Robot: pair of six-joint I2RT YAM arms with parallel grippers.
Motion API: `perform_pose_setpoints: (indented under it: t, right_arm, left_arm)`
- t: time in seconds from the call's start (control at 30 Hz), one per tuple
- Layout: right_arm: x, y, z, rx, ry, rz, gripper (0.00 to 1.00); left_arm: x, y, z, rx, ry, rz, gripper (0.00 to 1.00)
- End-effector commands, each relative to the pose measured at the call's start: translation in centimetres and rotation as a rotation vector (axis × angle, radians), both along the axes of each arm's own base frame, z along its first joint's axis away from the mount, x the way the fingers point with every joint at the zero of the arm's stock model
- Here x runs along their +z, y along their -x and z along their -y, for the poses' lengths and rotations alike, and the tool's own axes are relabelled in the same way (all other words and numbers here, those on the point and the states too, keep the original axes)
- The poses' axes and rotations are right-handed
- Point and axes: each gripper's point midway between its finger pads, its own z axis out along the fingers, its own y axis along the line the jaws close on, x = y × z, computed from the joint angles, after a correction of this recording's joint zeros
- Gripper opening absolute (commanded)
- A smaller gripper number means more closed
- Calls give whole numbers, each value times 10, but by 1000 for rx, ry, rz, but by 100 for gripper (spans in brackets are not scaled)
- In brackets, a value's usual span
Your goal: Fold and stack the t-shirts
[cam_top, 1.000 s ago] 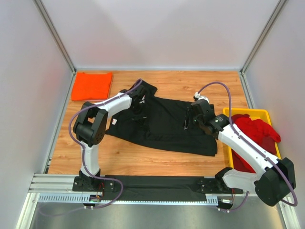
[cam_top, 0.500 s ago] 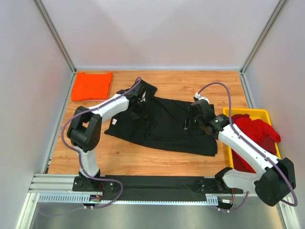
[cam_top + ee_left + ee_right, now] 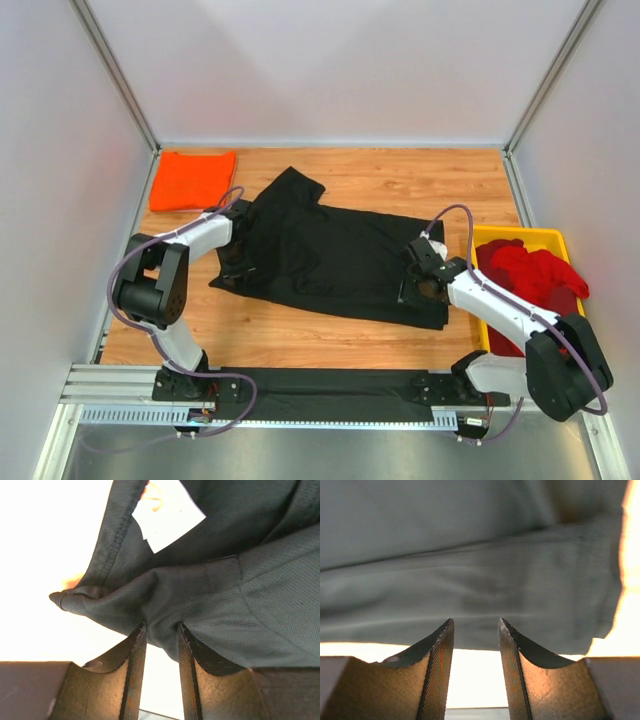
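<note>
The black t-shirt (image 3: 330, 250) lies spread across the middle of the table. My left gripper (image 3: 236, 258) is low at its left edge; in the left wrist view the gripper (image 3: 161, 627) is open, and a fold of the black t-shirt (image 3: 250, 595) bulges between its fingertips, near a white label (image 3: 167, 517). My right gripper (image 3: 418, 290) sits at the shirt's near right hem; in the right wrist view the gripper (image 3: 476, 622) is open with the black t-shirt (image 3: 470, 580) just beyond the tips. The orange t-shirt (image 3: 192, 180) lies folded at the back left. Red t-shirts (image 3: 530, 275) are heaped at the right.
A yellow tray (image 3: 478, 330) holding the red heap stands along the table's right edge. Grey walls close in the left, back and right. A metal rail (image 3: 110, 395) with both arm bases runs along the near edge.
My left gripper has moved left and nearer, from the shirt's upper part to its left edge, and stands wider. My right gripper has come nearer and lower, to the near right hem.
</note>
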Motion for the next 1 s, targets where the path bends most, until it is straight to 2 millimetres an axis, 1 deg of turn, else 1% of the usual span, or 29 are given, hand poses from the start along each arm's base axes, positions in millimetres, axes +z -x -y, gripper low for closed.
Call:
perform_pose_setpoints:
  t: [0.0, 0.07, 0.1, 0.13, 0.2, 0.23, 0.27, 0.33, 0.37, 0.4, 0.43, 0.47, 0.5, 0.53, 0.57, 0.6, 0.63, 0.67, 0.7, 0.73, 0.77, 0.8, 0.83, 0.87, 0.9, 0.93, 0.97]
  right_arm:
    - [-21, 1, 23, -147, 65, 2, 42]
    - [-34, 8, 32, -211, 88, -33, 42]
    - [-37, 11, 34, -231, 91, -46, 41]
    - [-40, 13, 36, -246, 95, -54, 41]
    - [-44, 20, 40, -284, 104, -73, 41]
    - [-44, 22, 41, -294, 106, -72, 41]
    - [-43, 23, 42, -301, 103, -70, 41]
    - [-34, 21, 41, -298, 86, -39, 42]
    - [-30, 19, 40, -286, 74, -31, 42]
    - [-24, 19, 38, -254, 70, -22, 42]
    - [-10, 11, 33, -245, 39, 18, 42]
    - [-3, 9, 33, -243, 36, 32, 42]
    - [2, 8, 34, -230, 39, 42, 43]
    - [12, 1, 31, -228, 25, 69, 43]
    - [14, 0, 31, -226, 26, 73, 43]
    - [17, -5, 29, -220, 18, 84, 43]
    - [20, -10, 27, -210, 19, 97, 43]
    - [18, -12, 28, -210, 30, 89, 43]
    - [17, -17, 27, -209, 31, 95, 43]
    - [15, -19, 28, -209, 42, 90, 42]
    - [11, -22, 30, -208, 65, 77, 42]
    - [8, -24, 32, -212, 76, 70, 42]
    - [5, -26, 37, -224, 90, 64, 42]
    - [-1, -26, 40, -226, 106, 49, 42]
    - [-4, -27, 45, -241, 112, 47, 42]
    - [-6, -28, 49, -250, 122, 43, 42]
    - [-12, -25, 53, -254, 134, 34, 42]
  left_arm:
    - [-10, 18, -19, 101, -79, -24, 38]
    - [-6, 21, -11, 148, -29, -5, 38]
    - [-10, 30, -9, 164, -9, -17, 38]
    - [-10, 30, -3, 178, 31, -6, 38]
    - [-5, 36, -1, 216, 50, 13, 38]
    - [-2, 37, -3, 224, 48, 20, 39]
    - [7, 35, -2, 227, 58, 52, 39]
    - [21, 28, 0, 203, 77, 88, 40]
    - [31, 23, 1, 184, 90, 115, 40]
    - [45, 10, 5, 140, 103, 156, 40]
    - [54, 5, 6, 121, 115, 180, 40]
    - [60, 0, 8, 101, 124, 199, 40]
    - [72, -14, 13, 51, 145, 246, 40]
    - [75, -19, 21, 25, 186, 257, 40]
    - [81, -28, 29, -2, 219, 281, 40]
    - [84, -33, 36, -26, 253, 290, 40]
    - [81, -40, 49, -68, 314, 285, 40]
    - [80, -45, 56, -82, 342, 279, 40]
    - [84, -56, 64, -100, 373, 303, 40]
    - [75, -59, 73, -117, 411, 268, 40]
    - [77, -68, 80, -137, 433, 276, 39]
    - [76, -76, 85, -154, 455, 281, 38]
    - [66, -78, 94, -166, 493, 250, 38]
    - [68, -85, 100, -182, 517, 260, 38]
    - [60, -91, 108, -192, 549, 255, 38]
    - [58, -96, 112, -198, 562, 260, 38]
    - [58, -105, 115, -196, 571, 277, 38]
